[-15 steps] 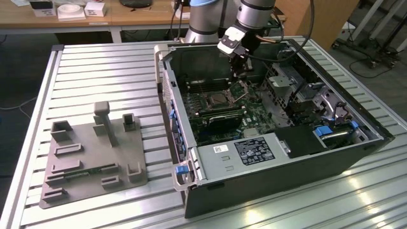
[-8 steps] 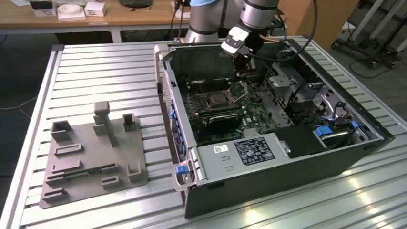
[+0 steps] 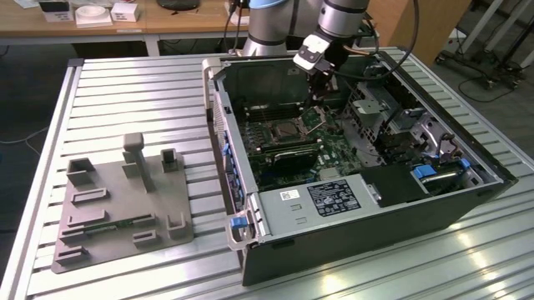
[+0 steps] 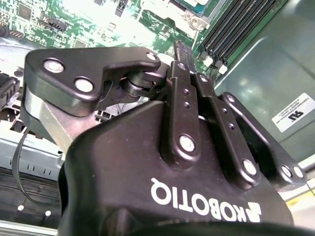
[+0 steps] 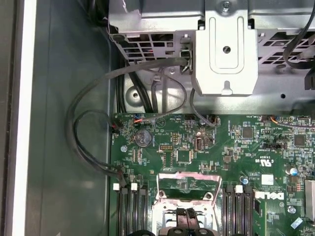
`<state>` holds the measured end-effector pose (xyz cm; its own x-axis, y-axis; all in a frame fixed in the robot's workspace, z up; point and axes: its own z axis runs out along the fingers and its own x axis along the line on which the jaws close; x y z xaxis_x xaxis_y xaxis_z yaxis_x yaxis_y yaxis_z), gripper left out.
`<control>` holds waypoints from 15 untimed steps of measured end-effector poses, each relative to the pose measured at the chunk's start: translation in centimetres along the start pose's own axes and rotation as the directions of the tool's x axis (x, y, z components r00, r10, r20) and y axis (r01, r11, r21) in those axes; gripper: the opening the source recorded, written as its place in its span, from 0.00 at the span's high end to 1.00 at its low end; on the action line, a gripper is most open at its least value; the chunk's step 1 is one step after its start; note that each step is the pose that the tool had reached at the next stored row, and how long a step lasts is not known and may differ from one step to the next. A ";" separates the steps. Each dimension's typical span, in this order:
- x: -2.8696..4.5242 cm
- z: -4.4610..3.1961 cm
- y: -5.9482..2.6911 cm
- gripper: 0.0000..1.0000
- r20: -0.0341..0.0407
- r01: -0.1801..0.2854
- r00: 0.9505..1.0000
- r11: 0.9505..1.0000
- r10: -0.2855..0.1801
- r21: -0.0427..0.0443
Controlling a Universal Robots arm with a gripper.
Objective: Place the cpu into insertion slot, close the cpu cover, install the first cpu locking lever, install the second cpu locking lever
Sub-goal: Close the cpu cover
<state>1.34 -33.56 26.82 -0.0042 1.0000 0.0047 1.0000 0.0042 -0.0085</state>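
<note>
Gripper [image 5: 187,215] is pinched fully shut, hanging over the insertion slot [image 3: 291,130] mid-board, between the memory slots [image 5: 129,211]. The cpu cover [image 5: 187,183] stands tipped up open along the slot's edge on the coin battery [image 5: 143,138] side. There's a white label [image 4: 294,112] on the case wall [image 4: 256,64].

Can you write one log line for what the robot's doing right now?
place: inside open computer case | end effector: shut, over insertion slot | cpu cover: next to end effector
</note>
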 end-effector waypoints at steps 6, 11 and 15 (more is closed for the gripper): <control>0.01 -0.53 0.11 0.89 0.000 0.000 1.000 1.000 0.000 0.000; 0.01 -0.56 0.82 0.89 0.000 0.000 1.000 1.000 0.000 0.000; 0.00 -0.57 1.66 0.89 0.000 0.000 1.000 1.000 0.000 0.000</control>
<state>3.00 -33.56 27.37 -0.0044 1.0000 0.0050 1.0000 0.0044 -0.0084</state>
